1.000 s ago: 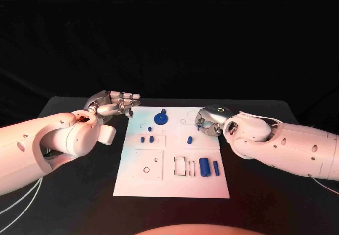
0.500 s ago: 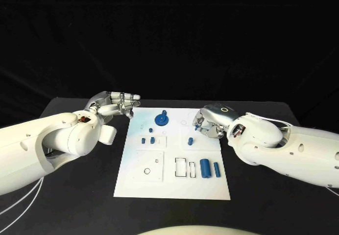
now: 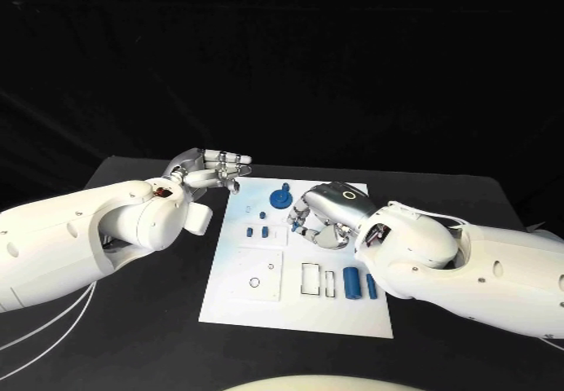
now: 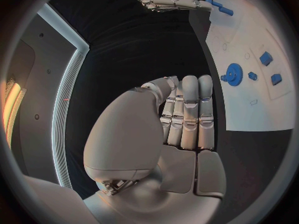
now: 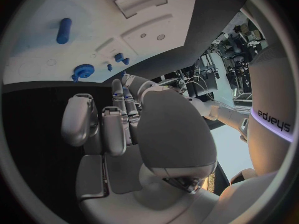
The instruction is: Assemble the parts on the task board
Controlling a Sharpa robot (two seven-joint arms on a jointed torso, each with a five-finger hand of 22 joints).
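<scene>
Task board (image 3: 253,269), the flat white plate mid-worktop, looks only partly done: blue gear (image 3: 281,199) stands at its far end, two small blue pegs (image 3: 257,231) sit upright, but the blue cylinders (image 3: 361,284) lie loose beside empty slots. Left hand (image 3: 215,171) hovers off the board's corner, fingers curled, empty. Right hand (image 3: 319,218) is over the middle; can't tell if it's holding anything.

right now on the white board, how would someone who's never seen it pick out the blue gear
Start at the white task board in the middle of the black table and go to its far edge, between the two hands. The blue gear sits there: round and toothed with a raised hub, while the other blue parts are small blocks or plain cylinders.
</scene>
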